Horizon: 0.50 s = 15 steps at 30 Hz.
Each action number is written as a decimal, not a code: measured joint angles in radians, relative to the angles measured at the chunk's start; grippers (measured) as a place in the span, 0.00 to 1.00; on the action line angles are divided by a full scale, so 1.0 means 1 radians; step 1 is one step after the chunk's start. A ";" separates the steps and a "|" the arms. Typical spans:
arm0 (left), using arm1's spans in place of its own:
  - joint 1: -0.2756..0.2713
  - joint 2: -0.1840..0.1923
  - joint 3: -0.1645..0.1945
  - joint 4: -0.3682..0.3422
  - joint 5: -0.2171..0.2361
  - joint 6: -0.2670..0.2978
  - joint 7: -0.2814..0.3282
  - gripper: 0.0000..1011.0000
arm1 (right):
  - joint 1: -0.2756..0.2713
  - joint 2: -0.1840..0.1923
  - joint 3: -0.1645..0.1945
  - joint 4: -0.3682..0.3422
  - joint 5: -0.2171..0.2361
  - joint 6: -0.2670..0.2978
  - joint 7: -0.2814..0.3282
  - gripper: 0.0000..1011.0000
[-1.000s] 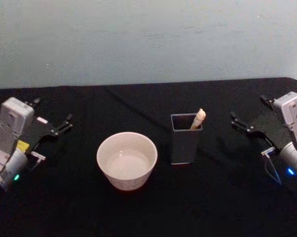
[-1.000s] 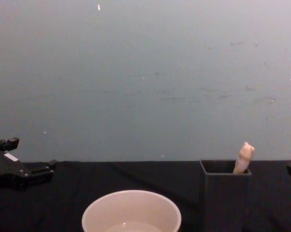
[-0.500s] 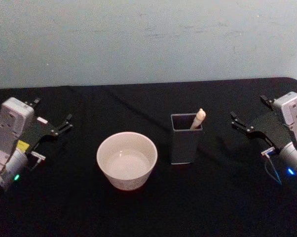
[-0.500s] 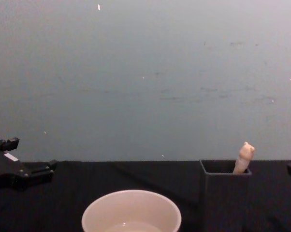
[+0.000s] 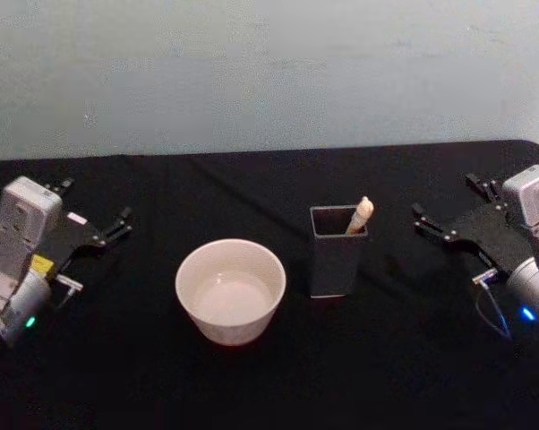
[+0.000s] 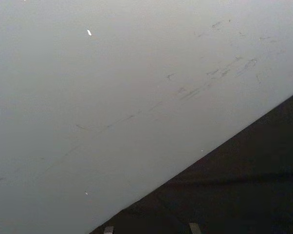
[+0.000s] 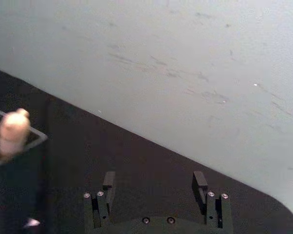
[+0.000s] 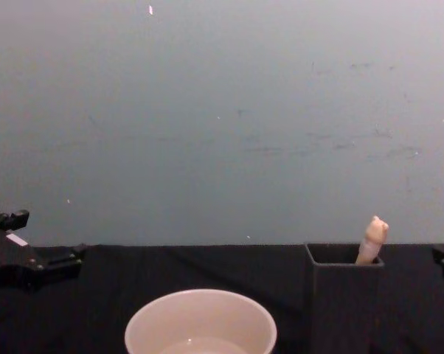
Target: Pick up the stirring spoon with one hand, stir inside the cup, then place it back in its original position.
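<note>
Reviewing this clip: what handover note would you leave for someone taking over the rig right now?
Left claw: open, empty, parked at the left side of the table.
Right claw: open, empty, right of the dark holder, pointing toward it, not touching.
Stirring spoon: stands in the dark holder, cream handle leaning out at the right rear corner.
Cup: left of the holder, apart from it.
Done: nothing appears started.
Left: grasp the spoon, stir in the cup, return it to the holder.
</note>
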State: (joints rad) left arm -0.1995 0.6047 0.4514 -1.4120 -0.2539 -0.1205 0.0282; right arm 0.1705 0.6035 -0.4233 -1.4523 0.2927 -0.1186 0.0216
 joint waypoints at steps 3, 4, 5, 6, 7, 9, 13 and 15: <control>0.000 0.000 0.000 0.000 0.000 0.000 0.000 0.99 | -0.024 0.005 0.016 -0.038 0.043 0.010 0.042 0.99; 0.000 0.000 0.000 0.000 0.000 0.000 0.000 0.99 | -0.024 0.005 0.016 -0.038 0.043 0.010 0.042 0.99; 0.000 0.000 0.000 0.000 0.000 0.000 0.000 0.99 | -0.038 0.010 0.023 -0.060 0.069 0.018 0.070 0.99; 0.000 0.000 0.000 0.000 0.000 0.000 0.000 0.99 | -0.045 0.013 0.026 -0.071 0.085 0.023 0.086 0.99; 0.000 0.000 0.000 0.000 0.000 0.000 0.000 0.99 | -0.057 0.019 0.030 -0.091 0.106 0.031 0.114 0.99; 0.000 0.000 0.000 0.000 0.000 0.000 0.000 0.99 | -0.075 0.030 0.036 -0.123 0.145 0.046 0.165 0.99; 0.000 0.000 0.000 0.000 0.000 0.000 0.000 0.99 | -0.098 0.044 0.042 -0.167 0.197 0.063 0.243 0.99; 0.000 0.000 0.000 0.000 0.000 0.000 0.000 0.99 | -0.103 0.046 0.045 -0.179 0.216 0.071 0.271 0.99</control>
State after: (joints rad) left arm -0.1995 0.6047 0.4514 -1.4120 -0.2539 -0.1205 0.0283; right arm 0.0674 0.6494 -0.3788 -1.6312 0.5090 -0.0478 0.2923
